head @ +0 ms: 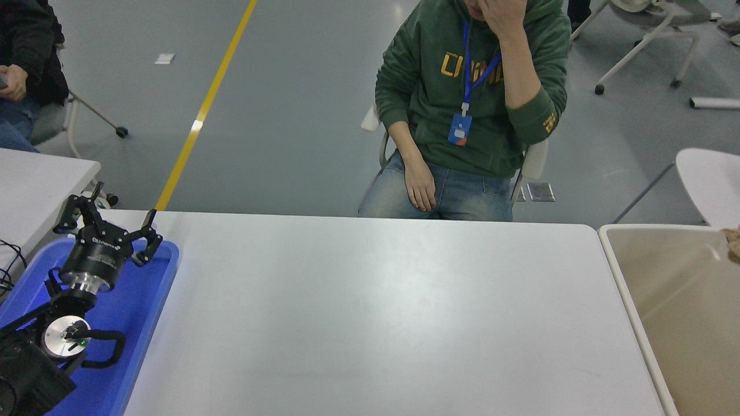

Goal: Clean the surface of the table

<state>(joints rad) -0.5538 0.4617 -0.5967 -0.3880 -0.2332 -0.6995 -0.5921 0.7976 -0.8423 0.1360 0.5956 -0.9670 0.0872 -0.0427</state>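
Observation:
The table surface (370, 312) is a wide plain white top that fills the middle of the head view, with nothing lying on it. My left gripper (108, 218) is open and empty, parked above the blue tray (156, 289) at the lower left. My right gripper is out of view. A small bit of brown crumpled material (733, 242) shows at the right edge, above the beige bin (647, 346).
The beige bin stands against the table's right end. A person in a green hoodie (474, 86) sits at the far side, one hand raised to the face and the other on the lap. A smaller white table (40, 179) stands at the left.

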